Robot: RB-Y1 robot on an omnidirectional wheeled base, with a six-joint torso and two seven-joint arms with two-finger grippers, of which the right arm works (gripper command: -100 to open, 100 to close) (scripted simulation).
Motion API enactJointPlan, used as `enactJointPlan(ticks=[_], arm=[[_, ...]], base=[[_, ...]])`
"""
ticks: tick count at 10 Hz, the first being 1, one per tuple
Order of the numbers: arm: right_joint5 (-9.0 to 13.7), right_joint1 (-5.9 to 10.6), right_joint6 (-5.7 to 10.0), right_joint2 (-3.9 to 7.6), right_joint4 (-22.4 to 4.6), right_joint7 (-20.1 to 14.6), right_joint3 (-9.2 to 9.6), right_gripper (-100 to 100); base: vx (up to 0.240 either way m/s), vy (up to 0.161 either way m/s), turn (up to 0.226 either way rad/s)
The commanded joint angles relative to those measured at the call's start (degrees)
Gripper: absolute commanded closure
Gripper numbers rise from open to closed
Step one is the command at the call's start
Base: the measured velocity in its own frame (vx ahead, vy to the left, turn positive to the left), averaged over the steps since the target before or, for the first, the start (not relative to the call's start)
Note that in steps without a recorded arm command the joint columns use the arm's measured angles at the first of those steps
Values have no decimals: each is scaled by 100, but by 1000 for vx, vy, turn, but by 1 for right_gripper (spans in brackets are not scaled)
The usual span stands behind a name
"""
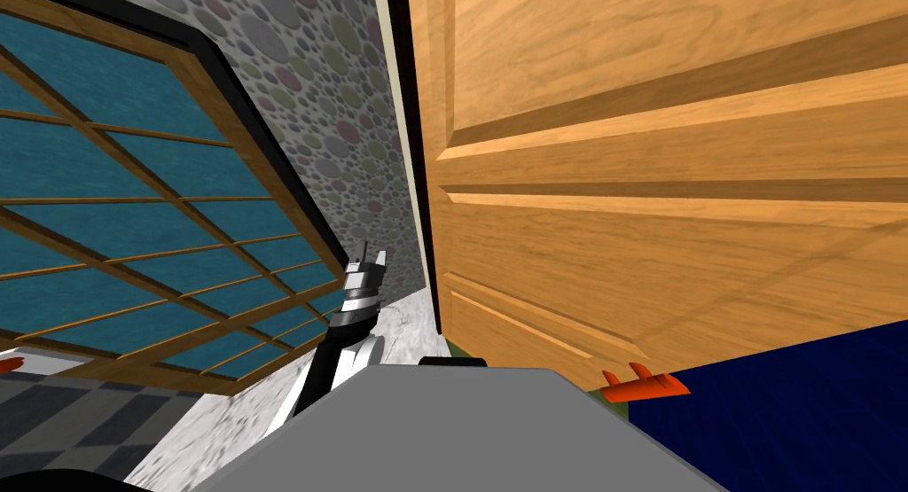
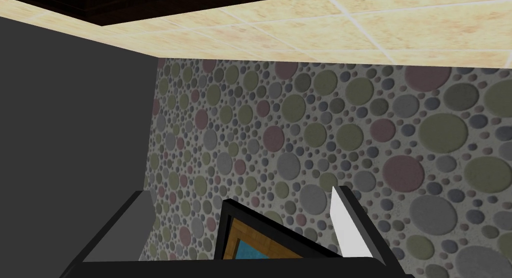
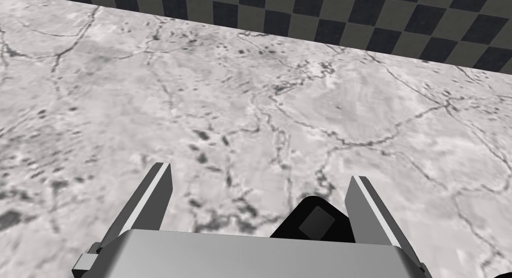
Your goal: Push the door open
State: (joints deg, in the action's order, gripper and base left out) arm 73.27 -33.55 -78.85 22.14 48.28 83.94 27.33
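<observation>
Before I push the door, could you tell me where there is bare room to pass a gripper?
Pebbled wall shows free between the window and the door, where the open left gripper stands. The marble floor beneath is bare. The door crowds the right side.

A wood-framed window (image 1: 133, 203) with teal panes spreads at nine o'clock in the head view, and a wall of round pebbles (image 1: 337, 114) rises beside it at eleven. Veined grey marble floor (image 1: 403, 323) runs below that wall toward dark checkered floor (image 1: 80, 416) at eight o'clock. At four o'clock a small orange-red object (image 1: 645, 387) lies at the edge of a deep blue surface (image 1: 798, 416).
</observation>
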Motion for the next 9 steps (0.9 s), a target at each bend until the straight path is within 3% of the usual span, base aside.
enactJointPlan(ticks=[1, 9], arm=[[2, 3, -12, 5, 2, -1, 6, -100], [2, 3, -12, 5, 2, -1, 6, -100]], base=[[21, -11, -41], [2, 0, 0]])
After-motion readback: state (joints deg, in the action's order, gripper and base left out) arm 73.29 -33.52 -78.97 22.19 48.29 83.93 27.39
